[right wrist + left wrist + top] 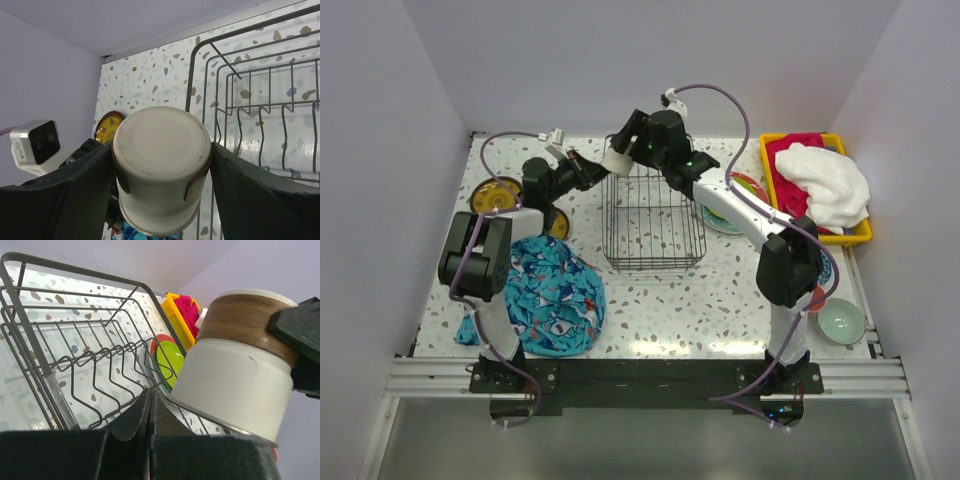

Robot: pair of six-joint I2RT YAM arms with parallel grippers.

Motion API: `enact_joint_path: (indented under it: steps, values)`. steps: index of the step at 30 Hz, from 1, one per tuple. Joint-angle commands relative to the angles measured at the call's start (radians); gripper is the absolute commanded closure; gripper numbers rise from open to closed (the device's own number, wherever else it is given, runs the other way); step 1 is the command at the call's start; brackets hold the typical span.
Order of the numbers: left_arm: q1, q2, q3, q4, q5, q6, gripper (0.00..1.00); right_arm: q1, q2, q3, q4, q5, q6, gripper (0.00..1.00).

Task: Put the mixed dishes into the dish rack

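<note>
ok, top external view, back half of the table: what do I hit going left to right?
yellow-olive plate → dish rack → lime-green plate → yellow tray

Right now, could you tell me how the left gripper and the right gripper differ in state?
The left gripper is shut and empty; the right gripper stands wide, clamped on the cream cup with a brown band. Both are at the dark grey wire dish rack's far left corner.
</note>
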Motion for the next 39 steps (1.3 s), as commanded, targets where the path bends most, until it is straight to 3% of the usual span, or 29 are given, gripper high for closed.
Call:
enact_joint_path:
  steps: [1, 5, 6, 8, 15, 24, 32, 39]
  values:
    - [0.015, -0.028, 0.052, -0.019, -0.004, 0.029, 1.0, 0.006, -0.042, -0.019, 0.048, 0.001, -0.054, 1.0]
    - [0.054, -0.162, -0.036, -0.2, 0.058, 0.09, 1.0, -0.023, -0.008, -0.002, 0.158, 0.001, -0.282, 1.0]
    - [0.06, -0.23, -0.058, -0.282, 0.075, 0.118, 1.0, -0.028, -0.001, -0.011, 0.251, 0.01, -0.327, 1.0]
    - [0.075, -0.291, -0.108, -0.376, 0.085, 0.233, 1.0, -0.035, 0.027, -0.017, 0.326, 0.039, -0.46, 1.0]
    - [0.086, -0.514, -0.181, -0.763, -0.005, 0.524, 1.0, -0.04, 0.116, -0.017, 0.572, 0.067, -0.648, 1.0]
    - [0.088, -0.617, -0.135, -0.981, -0.137, 0.777, 1.0, -0.044, 0.295, 0.07, 0.716, 0.125, -0.758, 1.0]
    - [0.098, -0.621, -0.099, -1.079, -0.142, 0.825, 1.0, -0.06, 0.435, 0.228, 0.701, 0.179, -0.744, 1.0]
    - [0.1, -0.605, -0.089, -1.093, -0.154, 0.85, 1.0, -0.066, 0.498, 0.258, 0.709, 0.185, -0.744, 1.0]
